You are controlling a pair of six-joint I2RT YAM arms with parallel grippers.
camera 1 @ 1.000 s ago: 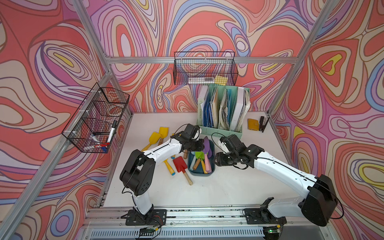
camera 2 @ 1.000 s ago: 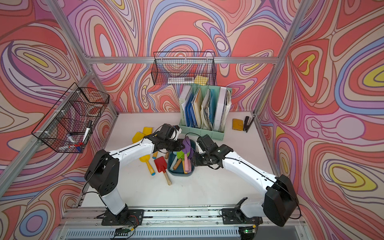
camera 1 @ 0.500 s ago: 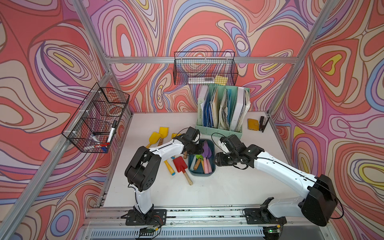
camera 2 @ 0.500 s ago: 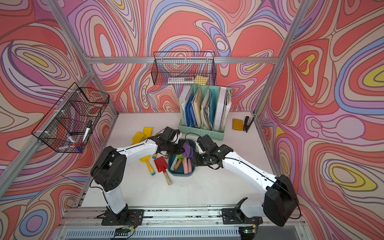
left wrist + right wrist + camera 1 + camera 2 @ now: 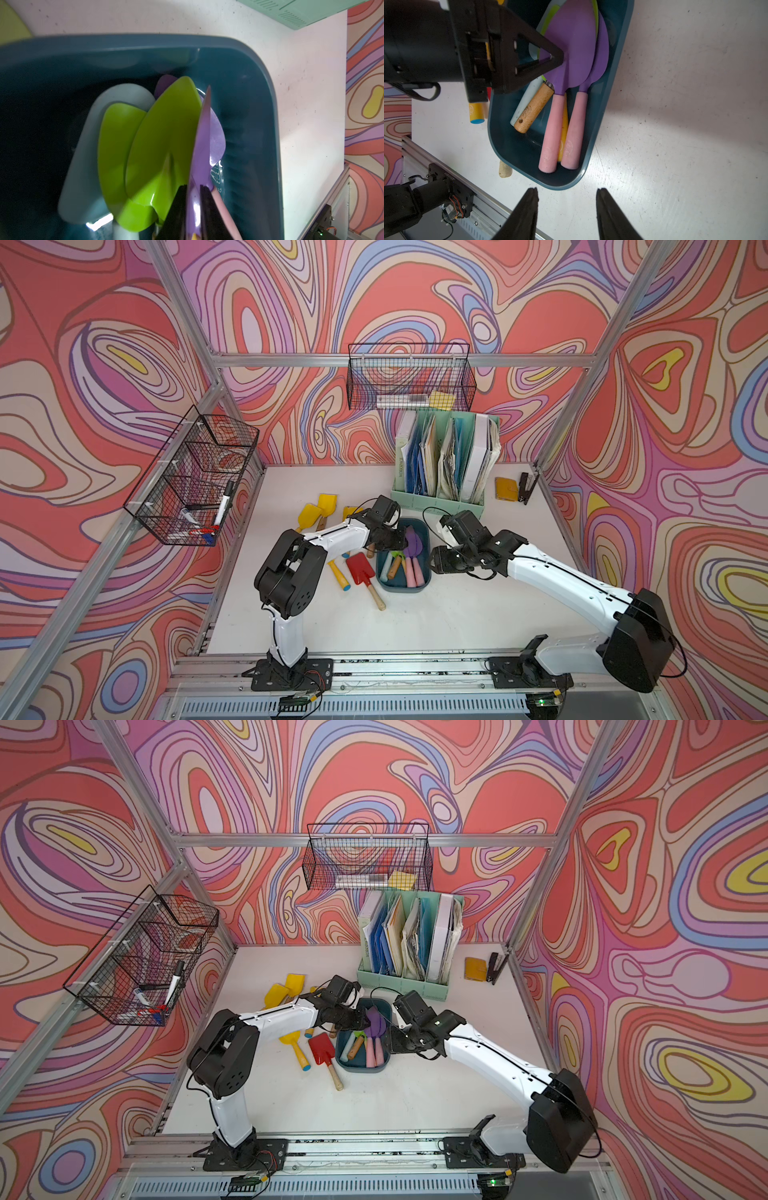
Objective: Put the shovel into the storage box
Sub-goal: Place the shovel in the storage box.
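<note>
Top views, box (image 5: 402, 590) (image 5: 360, 1069): is sitting on the worktop (image 5: 457, 614) in front of the file rack (image 5: 440, 502), between the two hands.
Top views, purple shovel (image 5: 413, 545) (image 5: 376, 1026): is lying inside the box among other shovels, blade pointing toward the file rack.
Top views, left hand (image 5: 397, 543) (image 5: 359, 1021): is reaching over the box rim onto the purple shovel.
Top views, right hand (image 5: 434, 562) (image 5: 395, 1042): is hovering just beside the box, on the side away from the left hand.
Top views, red shovel (image 5: 359, 570) (image 5: 321, 1048): is lying on the worktop just beside the box, with yellow shovels (image 5: 309, 514) beyond it.
Left wrist, left hand (image 5: 193, 187): is standing narrow, its fingers (image 5: 178, 207) opening loosely on both sides of the purple shovel (image 5: 203, 145), whose blade is standing on edge.
Left wrist, green shovel (image 5: 162, 135): is lying against the purple blade, over a pale blue shovel (image 5: 83, 166), all inside the box (image 5: 270, 104).
Right wrist, right hand (image 5: 567, 189): is standing wide, holding nothing, over the worktop (image 5: 675, 145) at the box's corner.
Right wrist, purple shovel (image 5: 571, 41): is resting its pink handle inside the box (image 5: 517, 153), beside a second purple shovel (image 5: 602, 56) and a wooden handle (image 5: 535, 108); the left hand (image 5: 554, 59) is covering the left edge of its blade.
</note>
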